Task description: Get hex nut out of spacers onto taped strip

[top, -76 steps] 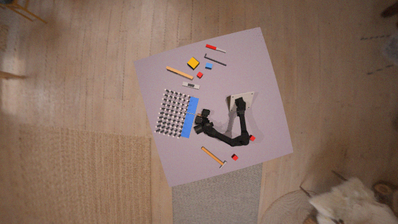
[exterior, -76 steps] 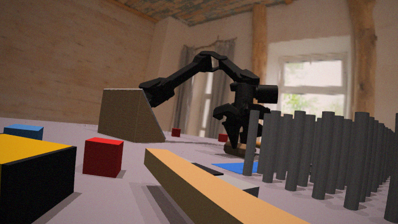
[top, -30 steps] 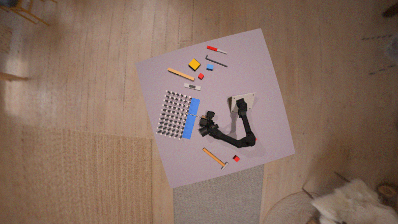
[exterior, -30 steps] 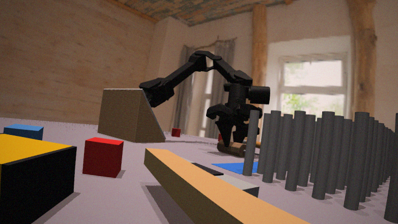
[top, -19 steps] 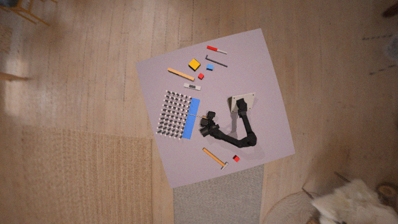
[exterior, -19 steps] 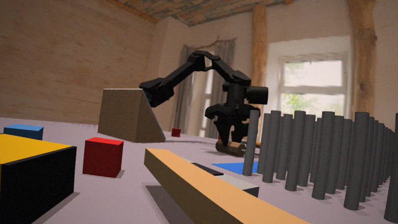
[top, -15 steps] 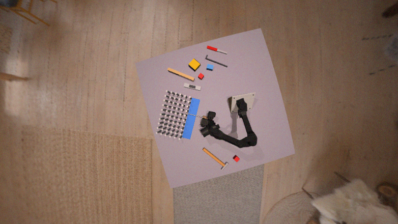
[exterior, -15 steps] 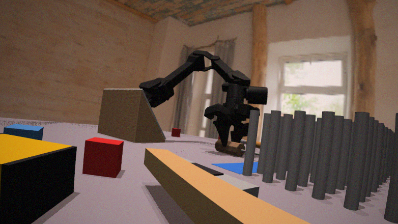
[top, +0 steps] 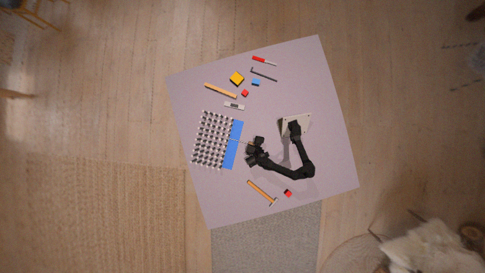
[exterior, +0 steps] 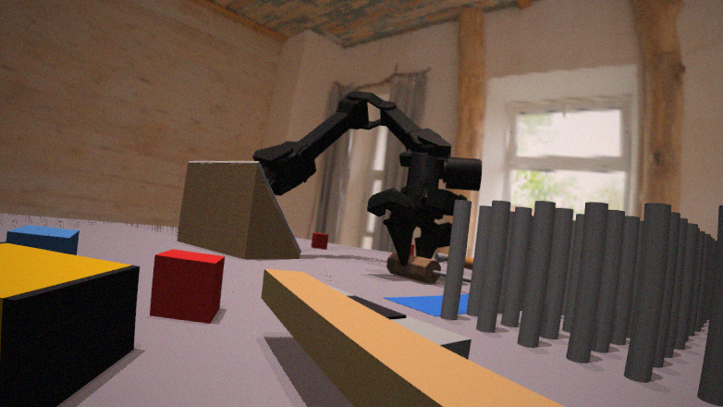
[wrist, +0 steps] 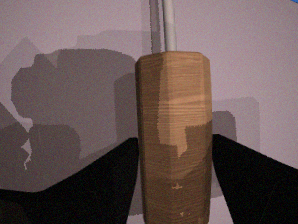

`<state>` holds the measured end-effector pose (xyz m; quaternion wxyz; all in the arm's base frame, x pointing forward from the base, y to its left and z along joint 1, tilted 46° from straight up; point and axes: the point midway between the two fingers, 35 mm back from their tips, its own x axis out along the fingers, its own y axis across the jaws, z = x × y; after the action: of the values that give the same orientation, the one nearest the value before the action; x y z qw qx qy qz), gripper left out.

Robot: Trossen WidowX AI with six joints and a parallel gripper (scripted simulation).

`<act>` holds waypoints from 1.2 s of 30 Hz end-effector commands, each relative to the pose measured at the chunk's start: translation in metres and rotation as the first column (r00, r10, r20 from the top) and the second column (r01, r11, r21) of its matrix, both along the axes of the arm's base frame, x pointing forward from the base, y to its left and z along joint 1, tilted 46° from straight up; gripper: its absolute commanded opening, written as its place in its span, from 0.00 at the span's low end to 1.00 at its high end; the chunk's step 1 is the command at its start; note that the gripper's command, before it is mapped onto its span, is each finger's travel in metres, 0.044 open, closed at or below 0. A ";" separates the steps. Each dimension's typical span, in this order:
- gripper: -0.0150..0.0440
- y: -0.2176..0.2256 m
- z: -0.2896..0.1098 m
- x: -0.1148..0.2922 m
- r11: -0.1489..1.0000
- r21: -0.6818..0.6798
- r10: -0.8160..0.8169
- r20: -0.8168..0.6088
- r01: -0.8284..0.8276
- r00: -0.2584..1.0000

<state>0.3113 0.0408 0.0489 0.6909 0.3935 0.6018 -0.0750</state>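
Jaws clamped on hook tool's wooden handle (wrist: 174, 156); its rod (top: 237, 141) runs left over blue strip (top: 233, 144) toward spacers (top: 211, 139); nut unseen.

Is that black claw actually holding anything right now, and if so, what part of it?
Yes. The end effector is shut on a hook tool, gripping its wooden handle; the thin metal rod points toward the blue strip.
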 end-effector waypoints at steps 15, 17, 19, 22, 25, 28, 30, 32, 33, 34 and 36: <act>0.25 0.006 0.003 -0.011 1.000 -0.001 -0.005 -0.004 0.005 1.000; 0.25 0.006 0.004 -0.012 1.000 -0.001 -0.005 -0.004 0.005 1.000; 0.25 0.007 0.004 -0.013 1.000 -0.001 -0.005 -0.004 0.005 1.000; 0.25 0.008 0.004 -0.015 1.000 -0.001 -0.005 -0.004 0.005 1.000; 0.25 0.009 0.005 -0.016 1.000 -0.001 -0.005 -0.004 0.005 1.000; 0.25 0.010 0.005 -0.018 1.000 -0.001 -0.005 -0.004 0.005 1.000; 0.25 0.010 0.006 -0.019 1.000 -0.001 -0.005 -0.004 0.005 1.000; 0.25 0.011 0.006 -0.020 1.000 -0.001 -0.005 -0.004 0.005 1.000; 0.25 0.011 0.006 -0.020 1.000 0.000 -0.005 -0.004 0.005 1.000; 0.25 0.012 0.006 -0.021 1.000 0.000 -0.005 -0.004 0.005 1.000; 0.25 0.012 0.007 -0.022 1.000 0.000 -0.005 -0.004 0.005 1.000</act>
<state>0.2928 0.0525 0.0552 0.6904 0.3938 0.6022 -0.0748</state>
